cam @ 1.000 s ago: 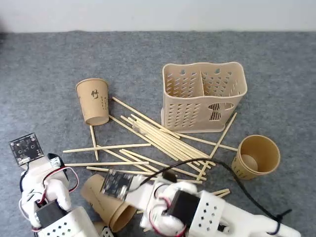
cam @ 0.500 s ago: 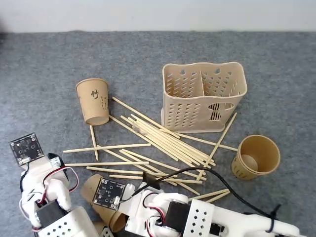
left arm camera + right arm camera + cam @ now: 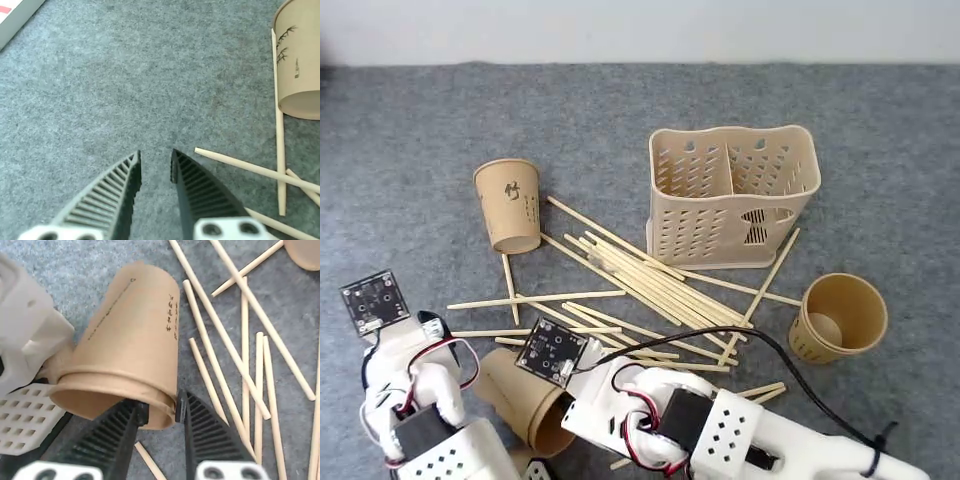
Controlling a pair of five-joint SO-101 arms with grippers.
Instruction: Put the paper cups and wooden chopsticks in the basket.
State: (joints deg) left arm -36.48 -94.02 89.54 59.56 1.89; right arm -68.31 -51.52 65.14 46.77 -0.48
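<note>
A beige slotted basket (image 3: 732,196) stands upright at the back right. One paper cup (image 3: 508,205) lies on its side at the left. A second cup (image 3: 842,317) stands upright at the right. A third cup (image 3: 523,396) (image 3: 131,347) lies near the front, and my right gripper (image 3: 159,410) is closing on its rim, one finger inside the mouth and one outside. Several wooden chopsticks (image 3: 640,280) (image 3: 245,355) lie scattered between the cups and the basket. My left gripper (image 3: 155,160) hangs slightly open over bare carpet, short of the first cup (image 3: 302,65).
The table is covered in grey carpet (image 3: 430,130). The left arm's white base (image 3: 25,350) sits right beside the front cup. The right arm's body (image 3: 700,430) and its black cable (image 3: 790,365) lie across the front. Open carpet stretches behind and left of the basket.
The right arm's wrist swung left, then dropped slightly as its gripper began closing on the front cup. That cup has shifted slightly. The left arm has not moved.
</note>
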